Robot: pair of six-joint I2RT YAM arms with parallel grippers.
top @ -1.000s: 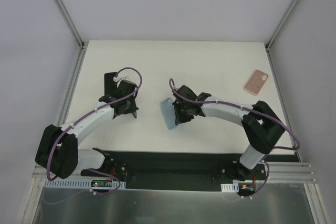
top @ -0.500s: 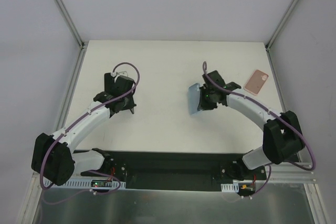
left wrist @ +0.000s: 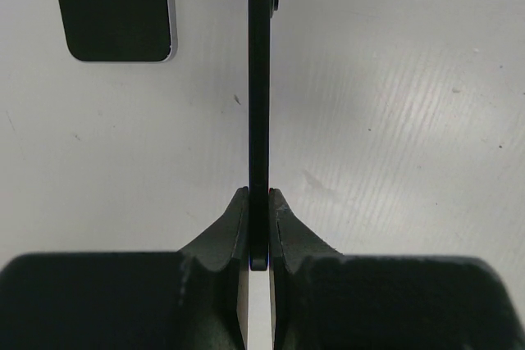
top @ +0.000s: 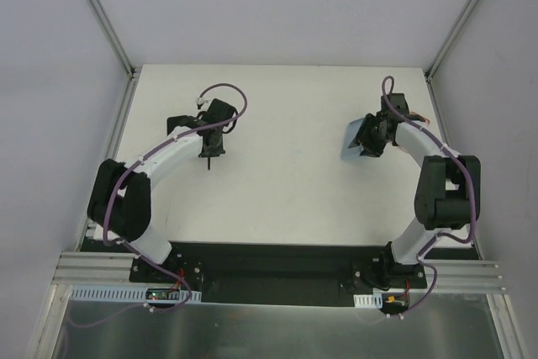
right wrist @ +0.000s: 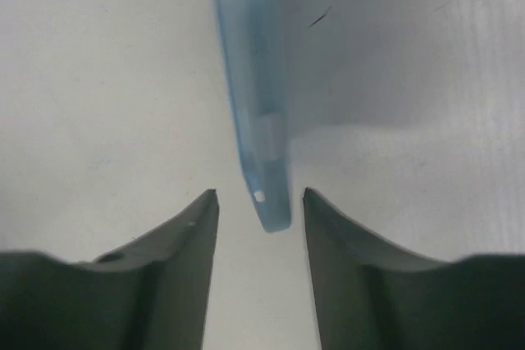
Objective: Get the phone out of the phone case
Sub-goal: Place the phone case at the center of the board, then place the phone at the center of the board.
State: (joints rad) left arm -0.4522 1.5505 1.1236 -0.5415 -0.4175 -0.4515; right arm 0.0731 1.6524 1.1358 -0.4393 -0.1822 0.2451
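While your left jaws were clamped on the phone (left wrist: 259,104), held edge-on above the desk (left wrist: 394,120), your right jaws stood apart around the blue case (right wrist: 258,120), with a gap on each side. A dark slab (left wrist: 115,6) lay flat in the left wrist view's upper left.

The black phone (left wrist: 259,79) shows only its thin edge and runs out of the left wrist view's top border. A dark slab (left wrist: 115,6) on the surface (left wrist: 394,120), perhaps a second phone, is cut off there too. The blue case (right wrist: 250,79) is blurred, its upper part beyond the right wrist view's top edge.
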